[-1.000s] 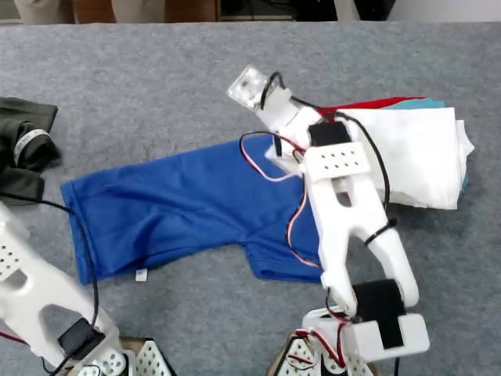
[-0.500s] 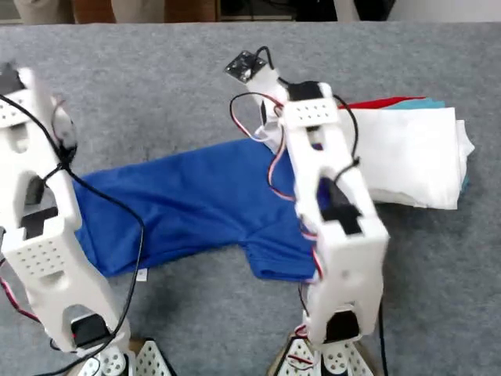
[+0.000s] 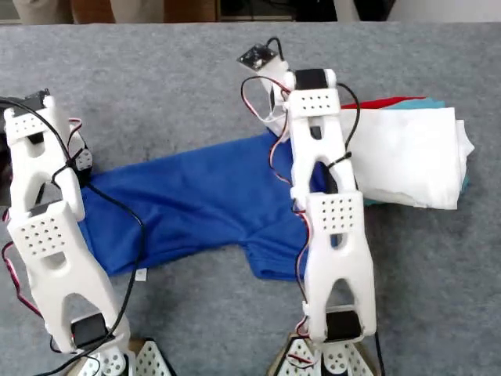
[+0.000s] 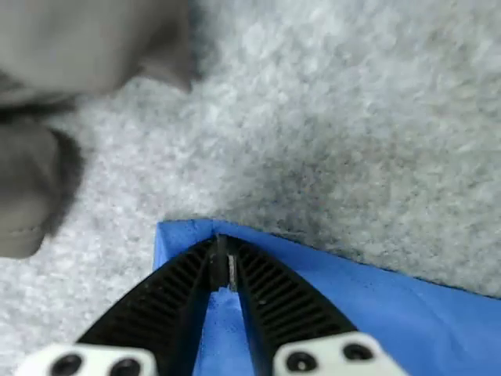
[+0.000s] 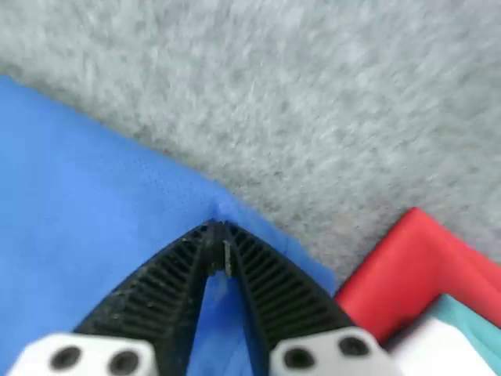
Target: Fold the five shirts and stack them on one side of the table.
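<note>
The blue shirt lies lengthwise across the tabletop, beside the folded stack. The left claw and right claw each pinch one end of its far edge, pressed together, with the near hem lying toward the arms' bases.

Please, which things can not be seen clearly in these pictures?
High view: the right arm covers one end of the blue shirt.
High view: the white shirt covers the stack; red shirt and teal shirt show edges only.
Left wrist view: the dark garment is blurred and cut off by the edge.
</note>
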Tool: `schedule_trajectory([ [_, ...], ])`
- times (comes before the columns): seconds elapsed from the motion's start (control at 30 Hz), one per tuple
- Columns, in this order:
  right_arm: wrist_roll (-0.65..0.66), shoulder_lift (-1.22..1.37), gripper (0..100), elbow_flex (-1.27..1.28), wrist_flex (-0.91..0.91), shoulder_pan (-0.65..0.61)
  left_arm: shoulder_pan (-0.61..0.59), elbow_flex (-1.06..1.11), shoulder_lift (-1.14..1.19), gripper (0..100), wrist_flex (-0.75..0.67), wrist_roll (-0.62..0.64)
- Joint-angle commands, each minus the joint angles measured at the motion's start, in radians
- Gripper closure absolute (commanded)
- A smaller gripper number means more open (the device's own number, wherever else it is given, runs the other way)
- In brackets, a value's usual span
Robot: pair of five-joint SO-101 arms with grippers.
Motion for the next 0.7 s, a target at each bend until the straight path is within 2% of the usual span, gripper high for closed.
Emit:
schedule_trajectory([
  [0.0,0.005,0.005,99.3,-0.251,0.106,0.007,-0.011,-0.181,0.007,98,0.095,-0.037],
  [0.13,0.049,0.016,99.3,-0.404,0.183,0.001,-0.014,-0.437,0.007,98,0.265,-0.051],
  [0.27,0.041,-0.064,99.3,-0.364,0.186,0.010,-0.035,-0.456,-0.071,98,0.265,-0.049],
  [0.43,0.011,-0.318,99.3,-0.047,0.183,0.002,-0.003,-0.095,-0.348,98,0.264,-0.098],
  [0.57,0.078,-0.539,99.4,0.240,0.176,-0.015,0.049,0.278,-0.616,98,0.250,-0.098],
  [0.67,0.114,-0.641,99.4,0.420,0.161,-0.010,0.077,0.543,-0.723,98,0.137,-0.098],
])
